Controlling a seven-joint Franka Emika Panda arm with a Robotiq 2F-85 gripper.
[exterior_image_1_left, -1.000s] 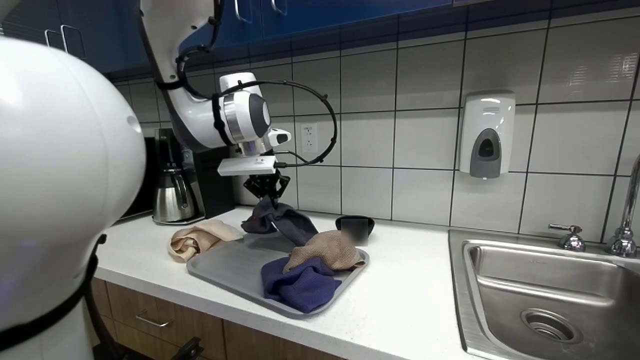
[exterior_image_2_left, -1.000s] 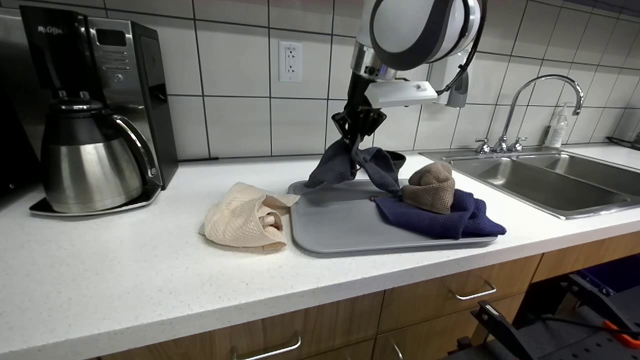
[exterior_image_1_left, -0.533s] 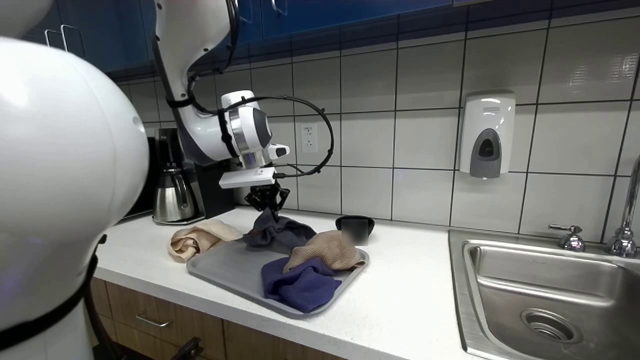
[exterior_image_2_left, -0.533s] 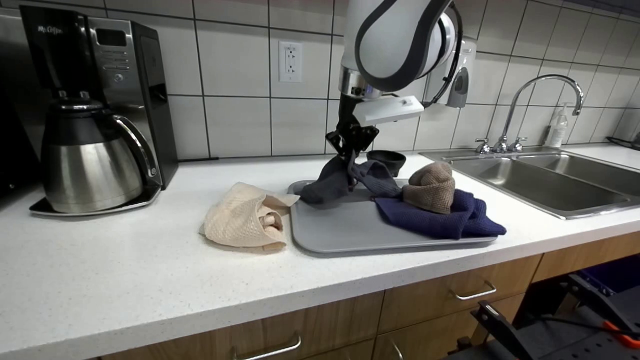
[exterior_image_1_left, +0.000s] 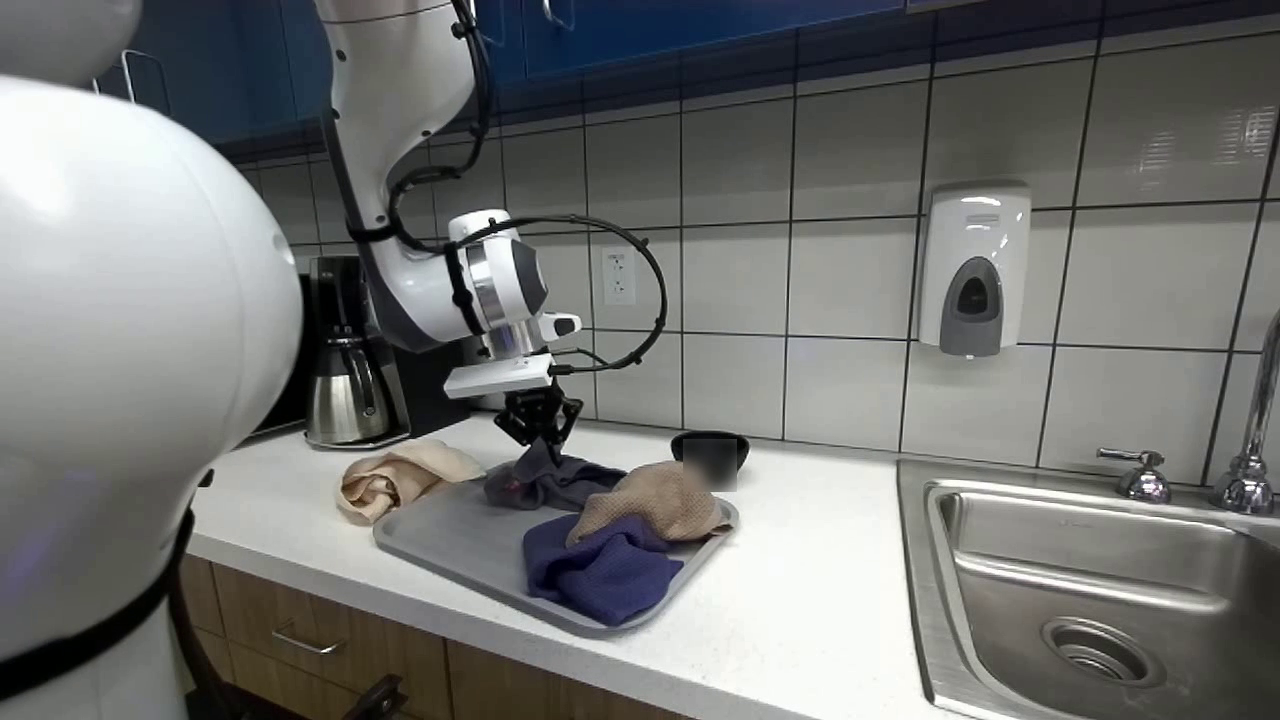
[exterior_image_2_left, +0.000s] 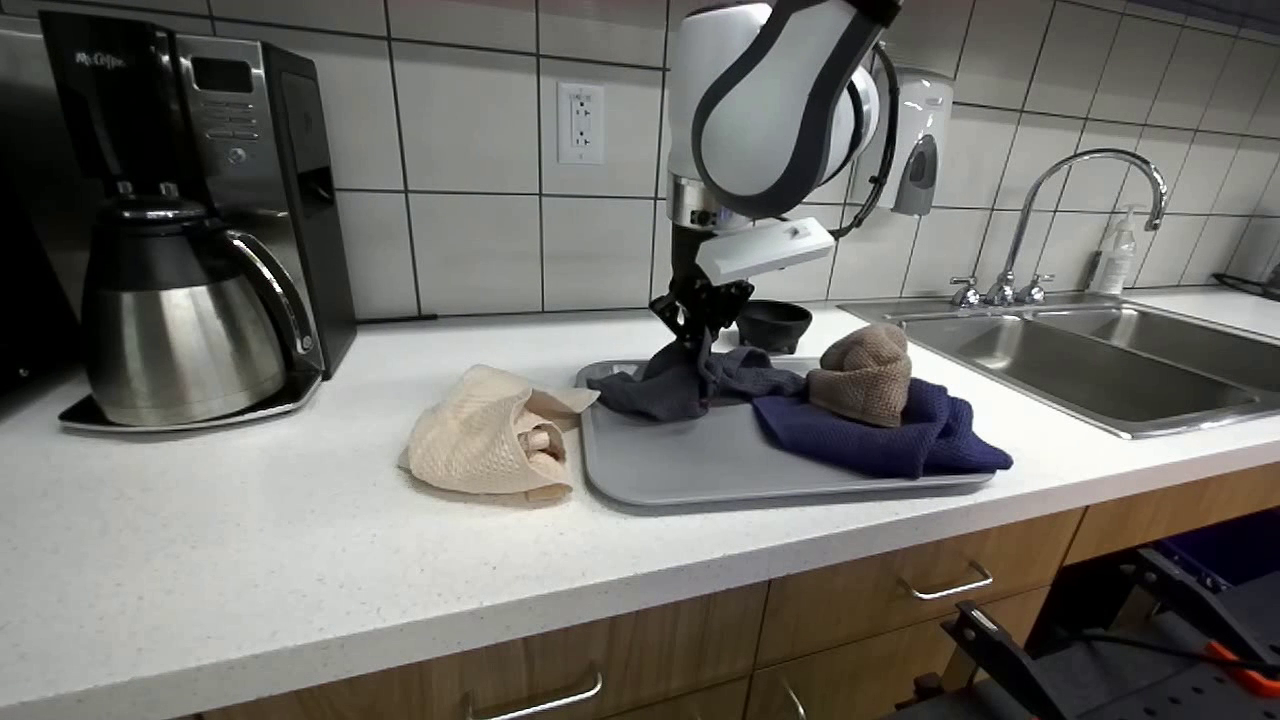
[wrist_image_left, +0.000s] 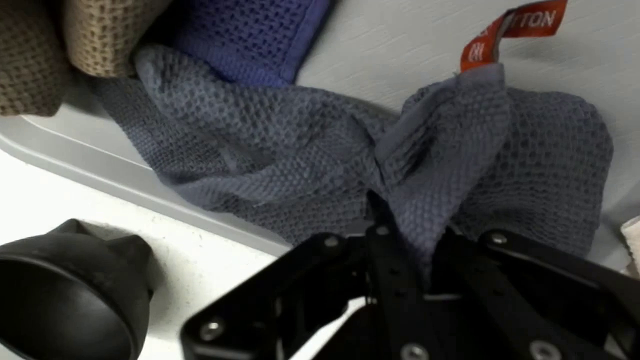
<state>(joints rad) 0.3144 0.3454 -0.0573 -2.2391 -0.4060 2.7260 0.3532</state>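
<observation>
The gripper (wrist_image_left: 414, 222) pinches a fold of grey cloth (wrist_image_left: 280, 145) over the tray (exterior_image_2_left: 680, 460). Brown cloth (exterior_image_2_left: 862, 375) lies partly on blue cloth (exterior_image_2_left: 870, 442)

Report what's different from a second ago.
The claw has come down, lowering the dark gray cloth so its hanging folds now lie bunched on the gray tray. Nothing new was taken hold of or let go: the claw stays shut on that cloth. The tray, the beige cloth and the black bowl are where they were.
</observation>
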